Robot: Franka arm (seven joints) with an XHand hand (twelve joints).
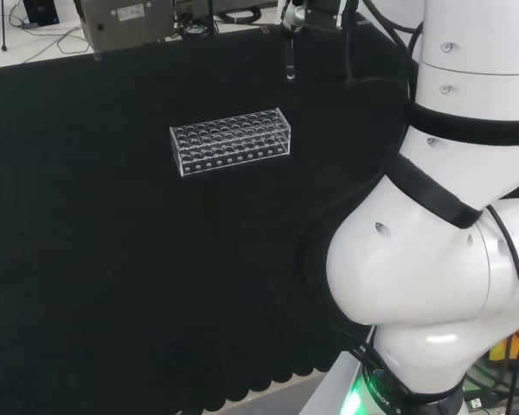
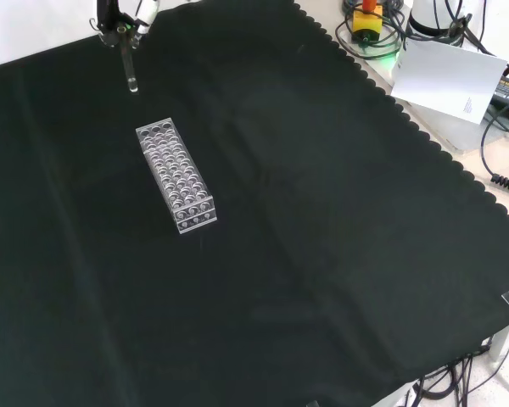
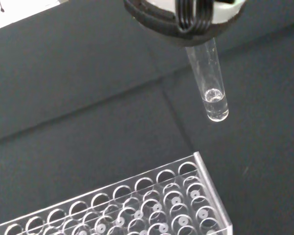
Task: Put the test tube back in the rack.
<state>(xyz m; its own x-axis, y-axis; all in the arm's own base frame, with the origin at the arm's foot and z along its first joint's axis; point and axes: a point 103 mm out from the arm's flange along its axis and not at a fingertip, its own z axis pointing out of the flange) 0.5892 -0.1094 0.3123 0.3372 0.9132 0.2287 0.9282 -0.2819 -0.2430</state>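
A clear test tube hangs upright, its round end down, in the air above the black cloth. The hand holds its upper end from above, at the head view's top edge. In the front view the test tube hangs below the hand, beyond the far short end of the clear rack. The rack lies flat on the cloth with several rows of empty holes. In the wrist view the test tube juts from the hand, off past one end of the rack.
A grey metal box stands at the cloth's far edge in the head view. In the front view a white sheet, a yellow and red box and cables lie past the cloth's scalloped edge. The arm's white links stand at the head view's right.
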